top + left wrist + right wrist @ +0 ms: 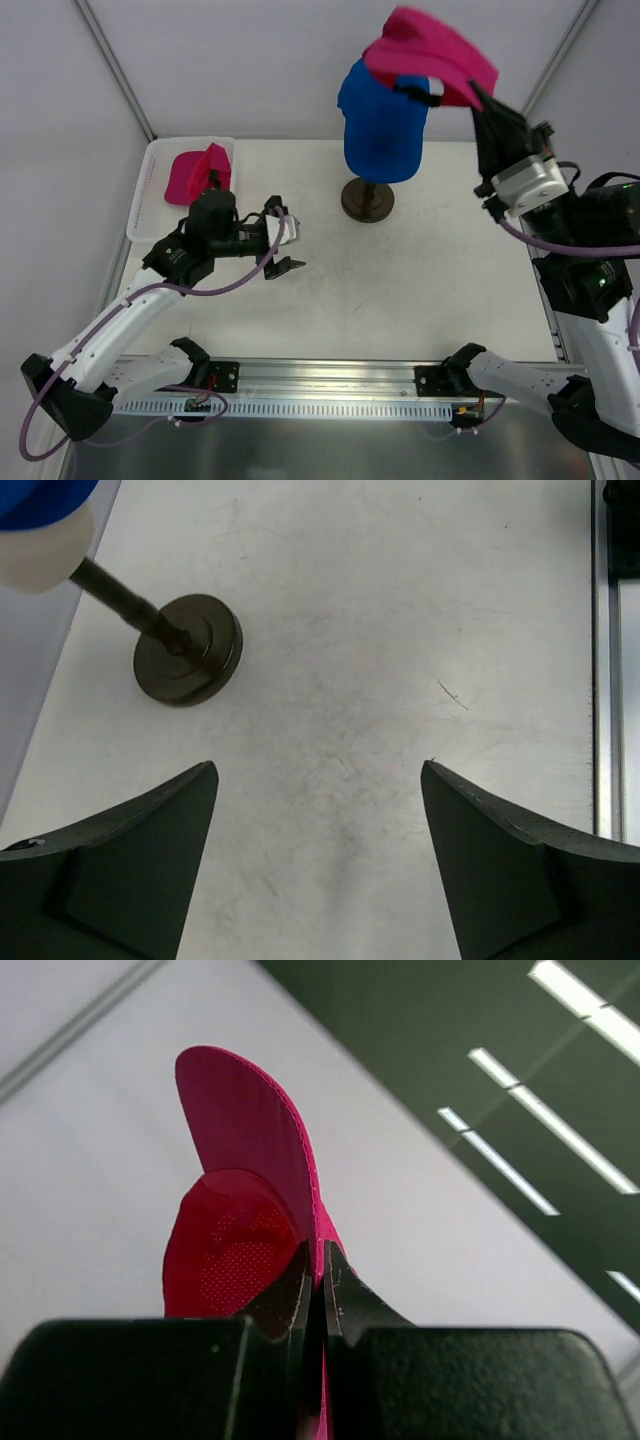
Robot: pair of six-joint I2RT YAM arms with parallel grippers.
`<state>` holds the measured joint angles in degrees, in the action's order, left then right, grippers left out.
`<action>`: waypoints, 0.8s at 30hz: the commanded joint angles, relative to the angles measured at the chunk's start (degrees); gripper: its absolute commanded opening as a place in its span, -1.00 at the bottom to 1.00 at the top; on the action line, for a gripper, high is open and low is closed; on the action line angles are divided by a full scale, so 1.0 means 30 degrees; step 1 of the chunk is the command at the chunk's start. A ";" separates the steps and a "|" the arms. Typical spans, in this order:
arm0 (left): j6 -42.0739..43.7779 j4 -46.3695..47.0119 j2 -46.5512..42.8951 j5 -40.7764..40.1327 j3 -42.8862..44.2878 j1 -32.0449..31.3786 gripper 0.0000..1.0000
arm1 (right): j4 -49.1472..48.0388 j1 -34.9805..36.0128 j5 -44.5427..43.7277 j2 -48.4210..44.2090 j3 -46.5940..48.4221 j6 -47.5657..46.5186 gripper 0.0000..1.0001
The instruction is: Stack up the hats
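Observation:
A royal blue cap (380, 120) sits on the mannequin head on its dark stand (367, 198). My right gripper (482, 100) is shut on a magenta pink cap (430, 55) and holds it in the air, just above and to the right of the blue cap; in the right wrist view the fabric (250, 1160) is pinched between the fingers. A second pink cap (198, 172) lies in the white basket (150, 180) at the left. My left gripper (285, 245) is open and empty above the table, right of the basket.
The stand's round base (188, 662) and a bit of the cream head (40, 555) show in the left wrist view. Grey walls close in the table at back and sides. A metal rail (330, 385) runs along the near edge.

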<state>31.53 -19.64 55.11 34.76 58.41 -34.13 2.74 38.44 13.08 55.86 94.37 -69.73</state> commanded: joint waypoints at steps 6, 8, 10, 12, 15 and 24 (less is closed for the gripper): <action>0.7388 0.3408 0.3744 0.0102 0.0977 -0.2479 0.62 | -1.3499 -0.5304 -0.0059 0.7057 0.2759 0.2322 -0.99; 0.7771 0.4343 0.4796 0.0073 0.1299 -0.2890 0.62 | -1.4357 -0.7735 0.2806 0.8707 0.4421 0.4683 -1.00; 0.7976 0.4815 0.5705 0.0072 0.1650 -0.3211 0.62 | -1.5501 -0.9433 0.5961 1.1247 0.5715 0.5984 -0.99; 0.7948 0.5606 0.6295 0.0073 0.1885 -0.3417 0.62 | -1.6465 -0.9997 0.7206 1.2955 0.7678 0.6807 -0.99; 0.7714 0.6194 0.7408 0.0014 0.2646 -0.3886 0.62 | -1.6472 -1.0585 0.8791 1.5536 0.9994 0.7946 -0.99; 0.6425 0.6487 0.9255 -0.0103 0.4376 -0.4824 0.63 | -1.7811 -1.0908 1.2483 1.7477 0.8803 0.7834 -0.99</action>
<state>51.42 -3.03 82.08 33.36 69.04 -47.68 -39.05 5.87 44.42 112.29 119.90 -48.29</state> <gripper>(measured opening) 0.815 0.031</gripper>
